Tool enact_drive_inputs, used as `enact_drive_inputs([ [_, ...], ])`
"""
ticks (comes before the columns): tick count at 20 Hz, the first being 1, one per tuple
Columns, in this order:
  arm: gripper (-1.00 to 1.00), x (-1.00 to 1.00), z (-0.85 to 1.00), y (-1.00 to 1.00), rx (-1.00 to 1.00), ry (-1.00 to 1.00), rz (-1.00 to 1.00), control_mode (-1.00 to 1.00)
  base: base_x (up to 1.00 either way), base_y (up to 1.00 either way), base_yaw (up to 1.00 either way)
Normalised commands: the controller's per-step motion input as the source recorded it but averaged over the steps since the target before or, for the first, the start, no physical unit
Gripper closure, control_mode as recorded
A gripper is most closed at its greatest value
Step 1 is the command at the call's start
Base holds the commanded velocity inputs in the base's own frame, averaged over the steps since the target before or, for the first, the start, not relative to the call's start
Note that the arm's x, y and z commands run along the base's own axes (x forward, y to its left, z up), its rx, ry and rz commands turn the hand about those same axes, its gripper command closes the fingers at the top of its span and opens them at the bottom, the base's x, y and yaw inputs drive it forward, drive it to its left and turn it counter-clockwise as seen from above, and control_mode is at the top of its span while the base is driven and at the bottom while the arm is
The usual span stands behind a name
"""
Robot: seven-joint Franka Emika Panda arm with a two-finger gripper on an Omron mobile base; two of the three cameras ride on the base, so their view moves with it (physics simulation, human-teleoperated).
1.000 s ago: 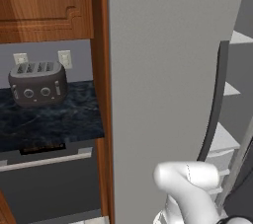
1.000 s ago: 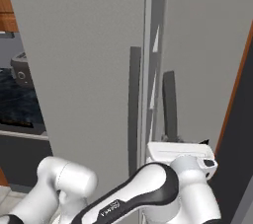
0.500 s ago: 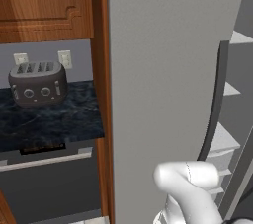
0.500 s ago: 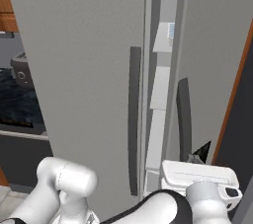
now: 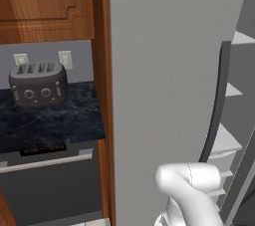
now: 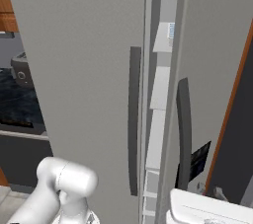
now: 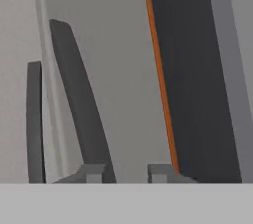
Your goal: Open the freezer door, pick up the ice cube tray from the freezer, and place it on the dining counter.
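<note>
**Tray up high, hand down low**

We spot the ice cube tray (image 6: 171, 30) on an upper freezer (image 6: 79, 45) shelf behind the ajar door; our gripper (image 7: 124, 172), jaws narrowed beside the door handle (image 7: 81, 104), sits well below it.

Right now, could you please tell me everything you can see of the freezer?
The freezer is a tall, light-grey, matte-looking appliance with two doors, each carrying a long dark-grey bowed vertical handle. Its right door stands partly open, leaving a gap that shows white shelves stacked inside. On an upper shelf sits a small pale bluish object, too small to identify. Reddish wood borders the freezer on both sides.
</note>
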Motion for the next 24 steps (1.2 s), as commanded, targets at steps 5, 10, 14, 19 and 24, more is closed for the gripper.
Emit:
enact_drive_inputs([
  [5,-1.0,-0.97,0.42,0.47,-0.01,-0.05,-0.21,-1.0,0.0,0.0,0.0],
  [10,-1.0,-0.38,0.44,1.0,-0.1,-0.03,-0.28,-1.0,0.0,0.0,0.0],
  [14,-1.0,-0.04,0.42,1.0,-0.18,-0.02,-0.28,-1.0,0.0,0.0,0.0],
  [19,-1.0,0.0,0.33,1.0,-0.24,0.0,-0.19,-1.0,0.0,0.0,0.0],
  [24,-1.0,0.14,0.29,1.0,-0.19,0.0,-0.16,-1.0,0.0,0.0,0.0],
])
